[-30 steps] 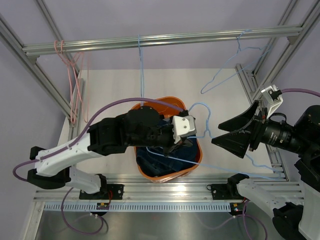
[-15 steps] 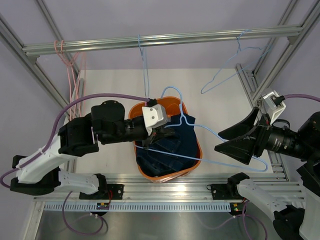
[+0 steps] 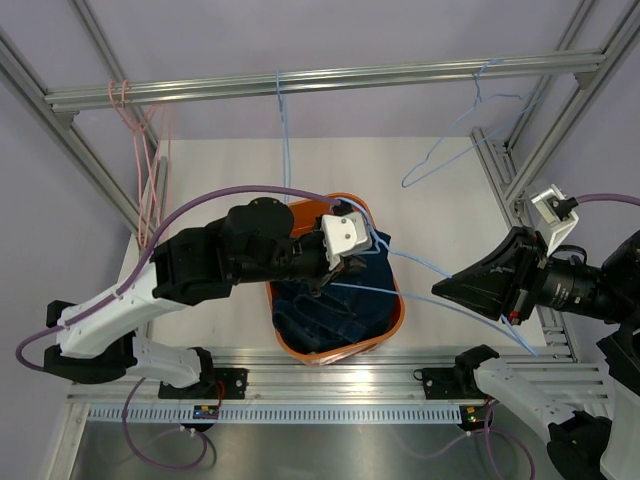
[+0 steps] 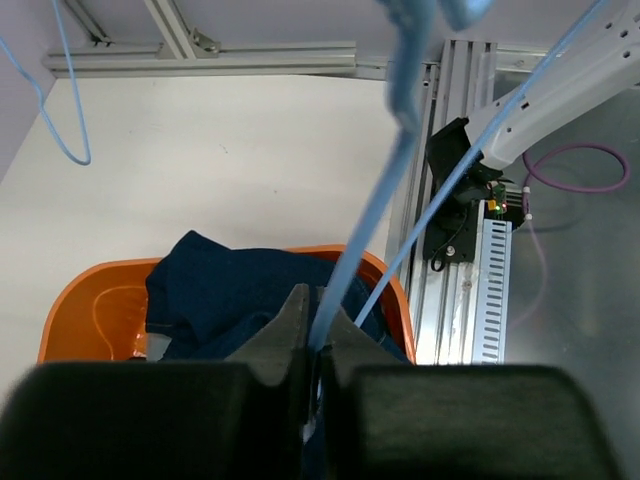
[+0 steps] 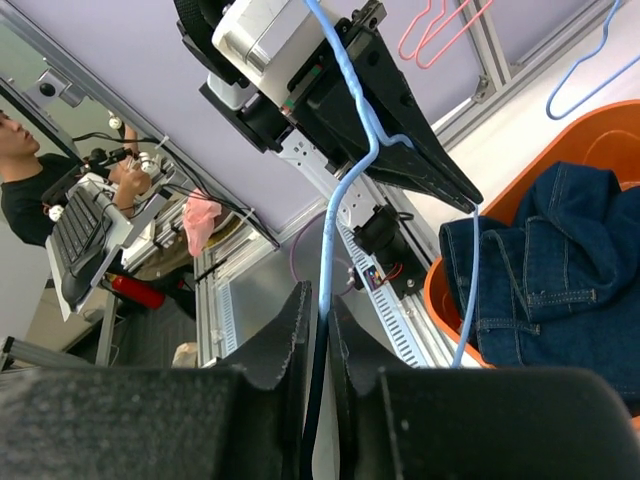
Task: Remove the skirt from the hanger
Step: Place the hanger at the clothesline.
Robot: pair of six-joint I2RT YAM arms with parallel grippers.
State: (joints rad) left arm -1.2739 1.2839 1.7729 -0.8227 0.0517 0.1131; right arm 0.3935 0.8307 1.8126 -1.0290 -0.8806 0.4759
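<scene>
A light-blue wire hanger [image 3: 415,268] spans the space between both arms above the basket. My left gripper [image 3: 335,272] is shut on its left end, and the wire runs up from between the fingertips [image 4: 318,300]. My right gripper [image 3: 438,288] is shut on the hanger's upper wire, seen pinched between its jaws [image 5: 318,295]. The skirt is in the basket. The pink hangers [image 3: 150,170] hang on the frame at the far left, away from both grippers, and also show in the right wrist view [image 5: 440,25].
An orange basket [image 3: 397,318] [image 4: 90,300] holds dark navy denim [image 3: 325,312] [image 5: 560,260] under the left gripper. Other light-blue hangers [image 3: 284,130] [image 3: 460,140] hang from the top rail. Aluminium frame posts stand on both sides.
The right gripper has closed on the light-blue hanger's wire. The left arm swung left, then back right over the basket, still holding the hanger.
</scene>
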